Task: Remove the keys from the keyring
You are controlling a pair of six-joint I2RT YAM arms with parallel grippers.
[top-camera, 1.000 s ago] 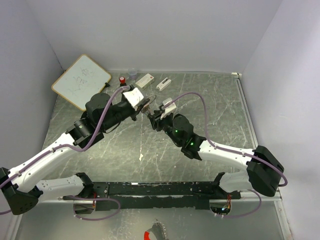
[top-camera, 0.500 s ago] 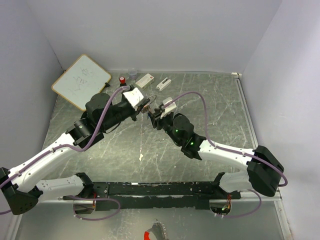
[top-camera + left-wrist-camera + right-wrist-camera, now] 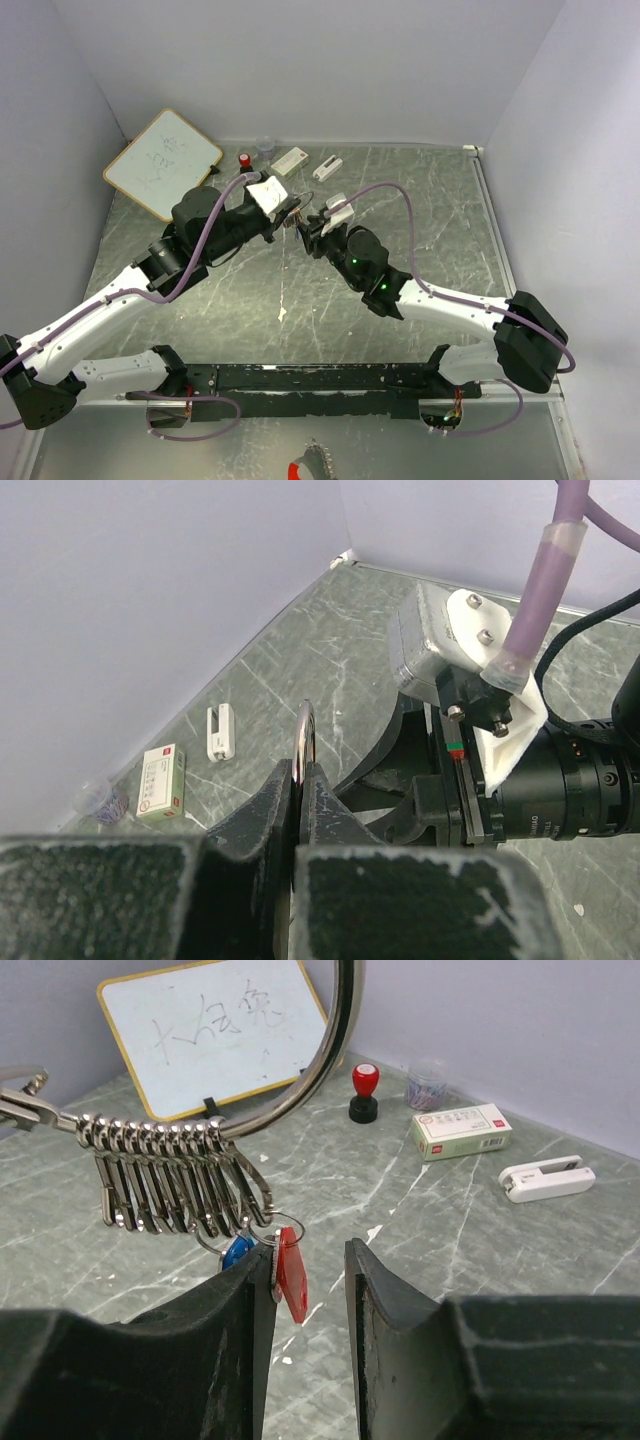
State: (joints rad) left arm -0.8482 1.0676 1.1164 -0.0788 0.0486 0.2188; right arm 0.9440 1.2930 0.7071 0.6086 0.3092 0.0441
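Note:
My left gripper [image 3: 298, 770] is shut on the keyring [image 3: 304, 730], a thin silvery ring held up in the air. In the right wrist view the keyring [image 3: 335, 1050] arcs overhead with a row of several metal loops [image 3: 170, 1175] hanging from it. The red key [image 3: 291, 1272] and the blue key [image 3: 236, 1251] dangle from the loops. My right gripper [image 3: 308, 1260] is open, and the red key hangs between its fingers, against the left finger [image 3: 245, 1300]. In the top view both grippers meet at the ring [image 3: 297, 214].
A whiteboard [image 3: 162, 162] leans at the back left. A red-capped black cylinder [image 3: 244, 160], a small clear cup [image 3: 265, 146], a white-green box [image 3: 290, 158] and a white clip [image 3: 327, 168] lie along the back wall. Marbled table [image 3: 450, 220].
The right gripper has crept slightly toward the hanging keys. The left gripper holds the ring still.

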